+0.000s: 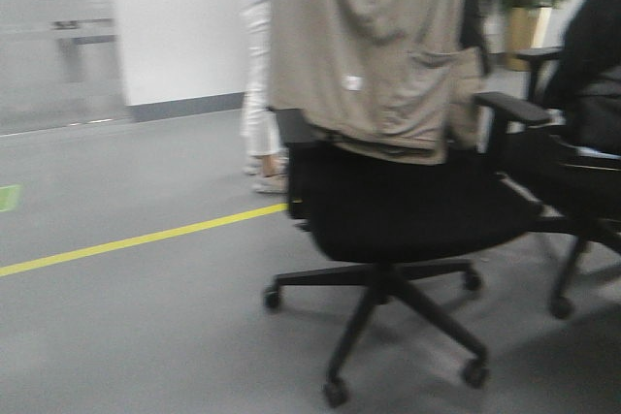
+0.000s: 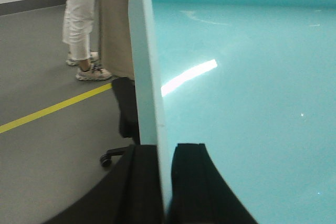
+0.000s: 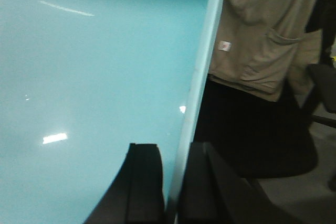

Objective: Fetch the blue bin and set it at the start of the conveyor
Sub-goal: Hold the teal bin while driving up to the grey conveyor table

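The blue bin (image 2: 247, 93) is a light aqua tub, held off the floor between both arms. In the left wrist view my left gripper (image 2: 165, 153) is shut on the bin's left wall, one finger inside and one outside. In the right wrist view the blue bin (image 3: 94, 77) fills the left side, and my right gripper (image 3: 176, 156) is shut on its right wall the same way. The conveyor start is out of view. Neither the bin nor the grippers show in the front view.
A black office chair (image 1: 388, 210) with a beige jacket (image 1: 374, 46) over its back stands close ahead. A second black chair (image 1: 582, 162) is at the right. A person in white trousers (image 1: 258, 75) stands behind. A yellow floor line (image 1: 136, 239) crosses the grey floor.
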